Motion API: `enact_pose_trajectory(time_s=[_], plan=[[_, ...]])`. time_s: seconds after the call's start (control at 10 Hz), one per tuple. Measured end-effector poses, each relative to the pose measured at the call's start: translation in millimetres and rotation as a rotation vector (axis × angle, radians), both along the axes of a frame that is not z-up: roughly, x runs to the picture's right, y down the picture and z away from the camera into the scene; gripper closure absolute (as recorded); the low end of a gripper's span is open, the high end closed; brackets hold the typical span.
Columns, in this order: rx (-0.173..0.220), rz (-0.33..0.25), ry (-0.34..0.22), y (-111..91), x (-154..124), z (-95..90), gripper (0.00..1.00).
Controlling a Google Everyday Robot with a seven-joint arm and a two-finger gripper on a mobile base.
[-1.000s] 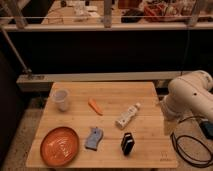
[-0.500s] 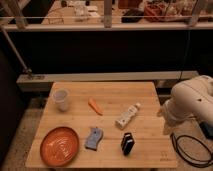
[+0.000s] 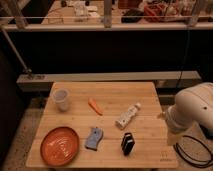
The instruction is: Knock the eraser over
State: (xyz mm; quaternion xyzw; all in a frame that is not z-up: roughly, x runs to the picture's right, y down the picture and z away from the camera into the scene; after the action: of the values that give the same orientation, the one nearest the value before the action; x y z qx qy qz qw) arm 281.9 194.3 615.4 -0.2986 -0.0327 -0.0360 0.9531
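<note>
The eraser (image 3: pixel 128 143) is a small black block with thin white stripes. It stands upright near the front edge of the wooden table (image 3: pixel 115 92), right of centre. My white arm (image 3: pixel 196 114) is beyond the table's right edge, level with the eraser and well to its right. The gripper itself does not show; it is hidden by the arm's bulky white housing or lies out of the picture.
A flat blue-grey object (image 3: pixel 93 138) lies left of the eraser. A white bottle (image 3: pixel 127 115) lies on its side behind it. An orange stick (image 3: pixel 95 106), a pale cup (image 3: pixel 61 99) and an orange plate (image 3: pixel 60 145) are further left. Black cables (image 3: pixel 195 152) lie on the floor at right.
My arm has shifted a little towards the front beside the table. The eraser and the other objects have not moved.
</note>
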Motion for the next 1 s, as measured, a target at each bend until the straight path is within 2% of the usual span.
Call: enact_pose_trajectory(time_s=[0.1,0.2,0.3,0.5,0.6,0.7,0.8,0.9,1.0], plan=[[-0.001,-0.002,-0.006,3,-1,-2.2,0.53],[-0.002,-0.004,-0.01,4,-2,-2.0,0.55],[-0.002,-0.008,-0.017,5,-3,-1.1,0.53],[-0.004,-0.009,-0.029,14,-2,-4.3,0.41],[-0.008,-0.01,-0.043,25,-3,-5.7,0.39],[-0.012,-0.01,-0.067,39,-3,-5.8,0.44],[-0.016,-0.01,-0.08,52,-2,-5.4,0.53],[-0.018,-0.011,-0.088,55,-3,-4.5,0.63],[-0.019,-0.01,-0.087,54,-5,-3.0,0.65]])
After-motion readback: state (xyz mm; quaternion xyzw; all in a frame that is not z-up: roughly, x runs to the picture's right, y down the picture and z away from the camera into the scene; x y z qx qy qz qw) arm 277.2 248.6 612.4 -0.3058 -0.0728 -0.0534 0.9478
